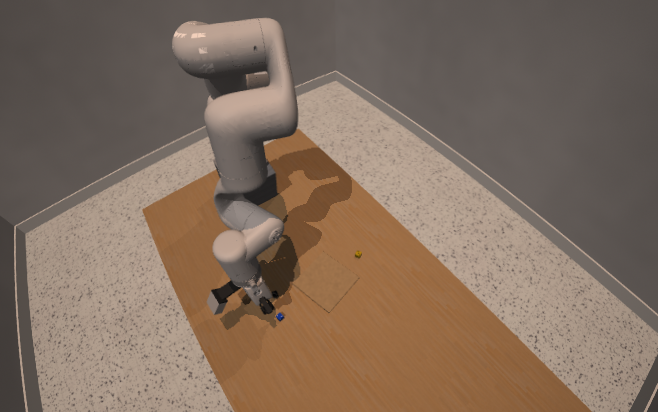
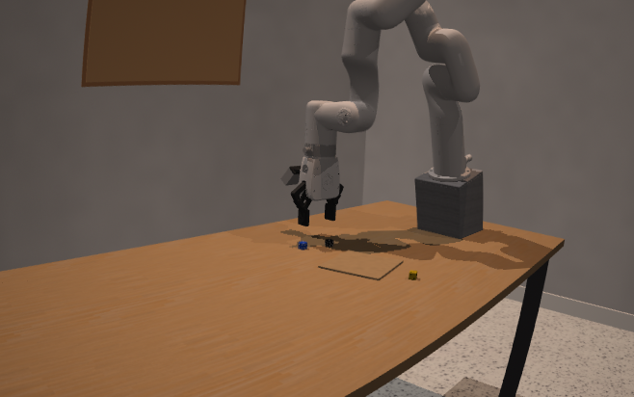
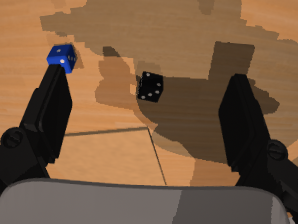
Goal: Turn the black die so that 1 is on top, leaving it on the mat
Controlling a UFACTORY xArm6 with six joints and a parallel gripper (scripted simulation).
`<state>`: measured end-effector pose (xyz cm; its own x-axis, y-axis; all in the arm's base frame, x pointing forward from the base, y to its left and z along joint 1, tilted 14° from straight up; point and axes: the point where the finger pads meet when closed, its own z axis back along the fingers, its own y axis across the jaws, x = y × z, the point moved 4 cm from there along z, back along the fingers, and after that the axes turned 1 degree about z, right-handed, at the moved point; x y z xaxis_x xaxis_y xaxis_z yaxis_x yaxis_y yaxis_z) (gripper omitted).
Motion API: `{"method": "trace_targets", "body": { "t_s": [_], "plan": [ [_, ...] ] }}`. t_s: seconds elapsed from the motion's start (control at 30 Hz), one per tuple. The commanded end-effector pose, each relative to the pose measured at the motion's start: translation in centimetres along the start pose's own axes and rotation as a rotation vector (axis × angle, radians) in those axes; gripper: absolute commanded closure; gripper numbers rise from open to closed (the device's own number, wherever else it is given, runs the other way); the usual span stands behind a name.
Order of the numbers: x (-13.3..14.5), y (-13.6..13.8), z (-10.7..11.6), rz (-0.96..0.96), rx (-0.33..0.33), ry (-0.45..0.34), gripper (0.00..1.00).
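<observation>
The black die (image 1: 274, 294) (image 2: 329, 243) (image 3: 149, 87) lies flat on the bare table in the arm's shadow, just off the mat's corner. Its top face shows several white pips. The thin tan mat (image 1: 325, 280) (image 2: 361, 267) (image 3: 107, 156) lies flat on the table. My gripper (image 1: 260, 304) (image 2: 317, 219) (image 3: 147, 87) is open and empty. It hangs a short way above the black die, with one finger to each side of it in the wrist view. The blue die (image 1: 280, 316) (image 2: 303, 245) (image 3: 63, 56) lies on the table close by, off the mat, near the left fingertip.
A yellow die (image 1: 358, 254) (image 2: 412, 276) lies on the table beyond the mat's far side. The arm's grey base block (image 2: 449, 202) stands at the table's back edge. The table edge (image 2: 482, 308) runs to the right of the mat.
</observation>
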<state>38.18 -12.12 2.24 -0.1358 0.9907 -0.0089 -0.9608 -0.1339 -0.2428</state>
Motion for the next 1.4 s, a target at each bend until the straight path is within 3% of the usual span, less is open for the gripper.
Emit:
{"method": "trace_targets", "body": {
  "t_s": [0.0,0.1,0.43,0.57,1.0,1.2,1.37],
  "plan": [
    [0.0,-0.2,1.6,0.0,0.004,0.001,0.0],
    [0.0,-0.2,2.0,0.0,0.004,0.001,0.0],
    [0.0,-0.2,8.4,0.0,0.004,0.001,0.0],
    [0.0,-0.2,9.9,0.0,0.004,0.001,0.0],
    [0.5,-0.3,10.1,0.0,0.004,0.001,0.0],
    [1.6,-0.5,10.1,0.0,0.004,0.001,0.0],
    [4.2,-0.9,10.1,0.0,0.004,0.001,0.0]
  ]
}}
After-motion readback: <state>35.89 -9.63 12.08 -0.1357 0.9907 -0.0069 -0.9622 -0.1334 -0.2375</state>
